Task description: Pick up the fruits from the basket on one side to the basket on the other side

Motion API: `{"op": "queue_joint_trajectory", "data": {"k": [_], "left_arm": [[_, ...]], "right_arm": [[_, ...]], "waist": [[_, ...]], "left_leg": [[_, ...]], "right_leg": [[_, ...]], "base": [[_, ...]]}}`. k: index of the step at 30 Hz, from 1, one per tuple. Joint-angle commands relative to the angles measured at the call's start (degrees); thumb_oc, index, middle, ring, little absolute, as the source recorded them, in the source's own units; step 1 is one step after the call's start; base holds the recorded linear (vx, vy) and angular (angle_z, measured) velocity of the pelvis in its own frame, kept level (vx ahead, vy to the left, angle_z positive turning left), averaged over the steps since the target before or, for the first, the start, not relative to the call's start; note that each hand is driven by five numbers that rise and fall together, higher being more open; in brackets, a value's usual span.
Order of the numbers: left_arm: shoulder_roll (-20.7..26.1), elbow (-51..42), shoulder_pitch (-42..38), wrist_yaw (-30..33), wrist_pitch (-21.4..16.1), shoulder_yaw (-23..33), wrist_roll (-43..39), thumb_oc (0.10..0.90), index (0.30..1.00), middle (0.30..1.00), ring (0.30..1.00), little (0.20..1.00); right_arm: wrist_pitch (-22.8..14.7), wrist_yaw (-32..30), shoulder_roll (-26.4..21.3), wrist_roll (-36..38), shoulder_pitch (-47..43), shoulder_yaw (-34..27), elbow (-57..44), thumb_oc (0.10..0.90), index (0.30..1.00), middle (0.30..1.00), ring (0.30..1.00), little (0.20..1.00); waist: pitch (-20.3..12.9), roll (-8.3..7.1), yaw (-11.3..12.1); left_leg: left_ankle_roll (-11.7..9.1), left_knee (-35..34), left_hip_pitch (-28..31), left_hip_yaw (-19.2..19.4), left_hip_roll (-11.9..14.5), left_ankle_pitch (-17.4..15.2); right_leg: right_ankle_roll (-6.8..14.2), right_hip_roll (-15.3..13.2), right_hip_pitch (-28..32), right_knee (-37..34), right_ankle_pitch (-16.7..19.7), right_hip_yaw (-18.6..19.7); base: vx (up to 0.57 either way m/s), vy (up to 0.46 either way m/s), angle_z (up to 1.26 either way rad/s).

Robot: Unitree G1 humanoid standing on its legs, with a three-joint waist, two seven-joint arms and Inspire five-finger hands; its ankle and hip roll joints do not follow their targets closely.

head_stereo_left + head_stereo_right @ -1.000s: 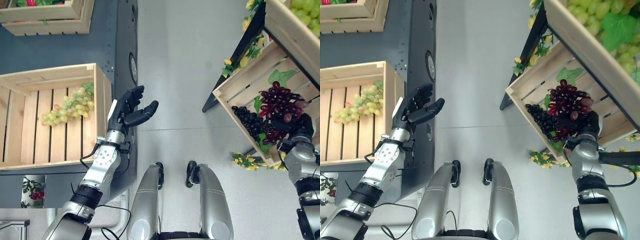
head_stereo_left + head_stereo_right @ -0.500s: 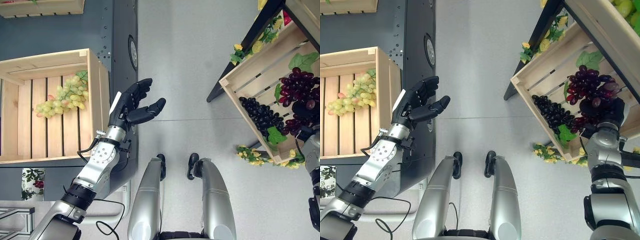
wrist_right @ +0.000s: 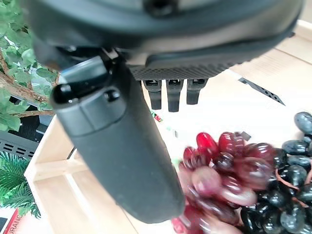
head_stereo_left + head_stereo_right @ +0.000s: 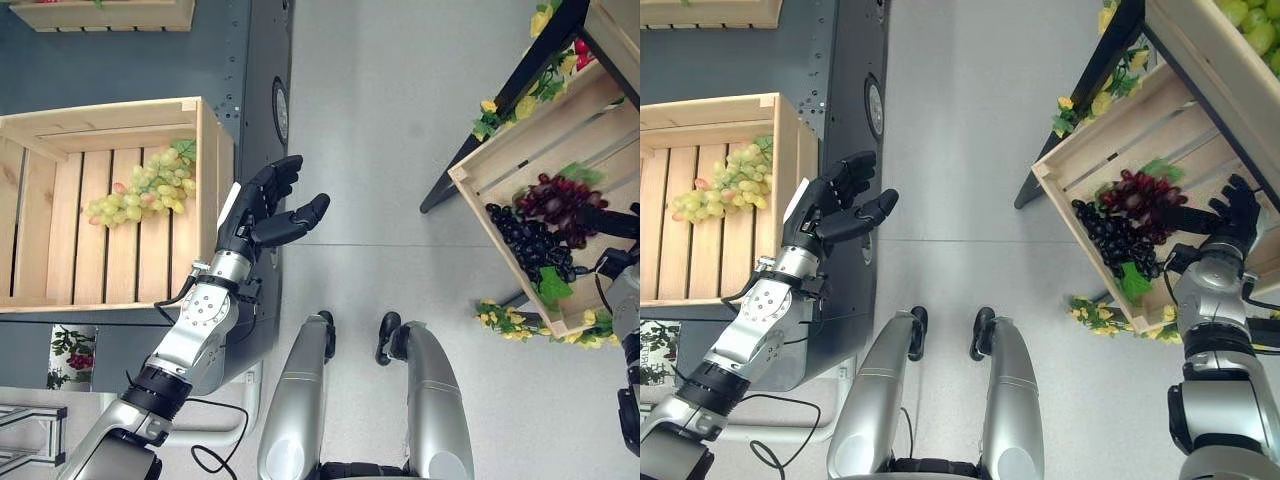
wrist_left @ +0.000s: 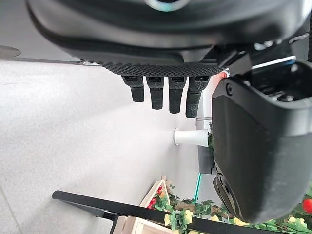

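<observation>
A green grape bunch (image 4: 140, 195) lies in the wooden crate (image 4: 207, 200) on my left. In the tilted crate (image 4: 1085, 135) on my right, a red grape bunch (image 4: 1140, 192) rests above a black grape bunch (image 4: 1118, 240). My right hand (image 4: 1232, 215) is open at that crate's near side, its fingers spread just beside the red grapes (image 3: 224, 165) and holding nothing; the black grapes (image 3: 287, 195) lie past them. My left hand (image 4: 255, 215) hovers open and empty over the floor, right of the left crate's wall.
Another crate with green grapes (image 4: 1240, 20) sits above the right crate. Yellow flowers (image 4: 1095, 315) hang at the right crate's lower corner. A dark platform (image 4: 255, 70) carries the left crate, and one more crate (image 4: 100, 12) stands behind it. Grey floor lies between.
My right hand has opened and come off the red grapes, which now lie in the right crate beside the black bunch. The head view has shifted. The left hand stays open.
</observation>
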Motion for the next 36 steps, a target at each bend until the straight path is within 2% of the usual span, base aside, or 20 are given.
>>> {"op": "queue_joint_trajectory", "data": {"k": [1, 8, 10, 13, 16, 18, 23, 24, 27, 31, 34, 36], "left_arm": [[1.77, -8.71, -3.04, 0.14, -6.29, 0.98, 0.68, 0.8, 0.9, 0.9, 0.9, 0.9], [2.8, -9.43, -3.69, 0.83, -8.56, 2.39, 1.47, 0.8, 0.9, 0.9, 0.9, 0.9], [3.08, -10.38, -3.85, 2.96, -9.56, 3.24, 2.83, 0.8, 0.9, 0.9, 0.9, 0.9], [4.15, -10.48, -4.45, 10.86, -10.77, 6.18, 11.56, 0.8, 0.9, 0.9, 0.9, 0.9], [6.05, -8.85, -5.24, 18.88, -8.06, 9.51, 19.91, 0.8, 0.9, 0.9, 0.9, 0.9], [8.81, -6.09, -6.33, 25.08, -6.81, 12.13, 27.11, 0.8, 0.9, 0.9, 0.9, 0.9], [11.57, 1.22, -7.11, 26.75, -5.26, 14.18, 27.18, 0.8, 0.9, 0.9, 0.9, 0.9], [12.1, 4.92, -7.34, 28.24, -5.0, 14.16, 28.07, 0.8, 0.9, 0.9, 0.9, 0.9], [12.53, 10.12, -7.79, 32.32, -5.71, 14.15, 29.38, 0.8, 0.9, 0.9, 0.9, 0.9], [11.48, 18.45, -9.69, 36.56, -7.7, 13.79, 29.12, 0.8, 0.9, 0.9, 0.9, 0.9], [11.23, 22.9, -11.38, 36.48, -6.18, 12.16, 30.22, 0.8, 0.9, 0.9, 0.9, 0.9], [12.17, 26.23, -13.03, 35.1, -3.1, 10.13, 32.29, 0.8, 0.9, 0.9, 0.9, 0.9]], "right_arm": [[-3.78, -2.74, -7.99, -3.93, -3.5, -1.21, -0.5, 0.8, 0.9, 0.9, 0.9, 0.9], [-3.53, -3.35, -7.69, -5.7, -1.39, -0.59, -1.34, 0.8, 0.9, 0.9, 0.9, 0.9], [-4.38, -3.86, -7.1, -5.72, -0.64, -0.47, -2.8, 0.8, 0.9, 0.9, 0.9, 0.9], [-6.64, -1.49, -4.08, -6.68, 1.78, 0.1, -8.24, 0.8, 0.9, 0.9, 0.9, 0.9], [-8.02, 3.25, -0.82, -7.25, 6.27, 1.34, -14.78, 0.8, 0.9, 0.9, 0.9, 0.9], [-8.54, 5.77, 1.55, -8.93, 9.85, 2.19, -19.88, 0.8, 0.9, 0.9, 0.9, 0.9], [-8.26, 9.63, 5.51, -12.32, 13.87, 4.8, -26.81, 0.8, 0.9, 0.9, 0.9, 0.9], [-7.67, 11.34, 6.11, -13.61, 14.17, 6.22, -28.02, 0.8, 0.9, 0.9, 0.9, 0.9], [-7.41, 13.57, 6.24, -15.63, 13.85, 8.23, -28.09, 0.8, 0.9, 0.9, 0.9, 0.9], [-6.26, 15.49, 6.92, -13.62, 11.54, 11.74, -24.93, 0.8, 0.9, 0.9, 0.9, 0.9], [-5.49, 18.24, 7.04, -11.61, 9.68, 13.5, -22.67, 0.8, 0.9, 0.9, 0.9, 0.9], [-5.19, 20.15, 6.7, -10.83, 8.67, 14.67, -22.16, 0.8, 0.9, 0.9, 0.9, 0.9]], "waist": [[-0.85, -0.02, -0.63], [-0.85, -0.58, -0.48], [-0.85, -0.74, -0.45], [-0.85, -0.83, -0.53], [-0.85, -1.09, -0.92], [-0.85, -1.27, -1.38], [-0.85, -1.33, -2.28], [-0.85, -1.21, -2.63], [-0.85, -1.03, -2.96], [-0.85, -0.84, -3.0], [-0.85, -0.84, -2.87], [-0.85, -0.8, -2.85]], "left_leg": [[3.26, -5.19, 5.61, 3.48, -3.47, -1.58], [3.17, -5.78, 7.57, 2.95, -3.38, -1.66], [3.12, -6.43, 8.33, 2.8, -3.5, -1.45], [2.98, -8.33, 10.13, 2.88, -3.59, -0.94], [2.88, -9.48, 11.43, 3.06, -3.7, -0.47], [2.83, -9.51, 11.91, 3.29, -3.64, -0.41], [2.57, -8.47, 12.01, 3.79, -2.92, -0.64], [2.53, -8.24, 12.11, 3.97, -2.64, -0.66], [2.42, -8.27, 12.22, 4.23, -2.38, -0.46], [2.22, -8.54, 12.46, 4.46, -2.06, 0.03], [2.2, -8.66, 12.67, 4.54, -1.86, 0.24], [2.14, -8.46, 12.53, 4.7, -1.71, 0.48]], "right_leg": [[-1.17, 1.5, 7.01, -2.34, 1.92, 0.22], [-1.38, 1.4, 9.12, -2.85, 1.49, 0.03], [-1.43, 1.43, 9.89, -3.37, 1.48, 0.04], [-1.47, 1.32, 11.41, -4.53, 1.46, 0.12], [-1.55, 1.07, 12.43, -5.15, 1.34, 0.17], [-1.72, 0.77, 12.84, -5.03, 1.0, 0.11], [-1.75, 0.22, 12.96, -4.28, 0.56, 0.26], [-1.82, 0.12, 13.01, -4.05, 0.34, 0.32], [-1.96, 0.06, 13.18, -4.22, 0.22, 0.37], [-2.05, -0.04, 13.57, -4.87, 0.33, 0.44], [-2.13, -0.18, 13.84, -5.03, 0.28, 0.29], [-2.06, -0.28, 13.77, -5.02, 0.41, 0.19]], "base": [[0.0, 0.0, 0.0], [0.03, 0.006, 0.05], [0.05, 0.033, 0.08], [0.05, 0.046, 0.06], [0.04, 0.036, 0.04], [0.03, 0.031, 0.01], [0.02, 0.024, 0.02], [0.01, 0.043, -0.01], [0.0, 0.045, -0.02], [-0.01, 0.034, -0.03], [-0.01, 0.035, 0.0], [0.0, 0.049, 0.01]]}}
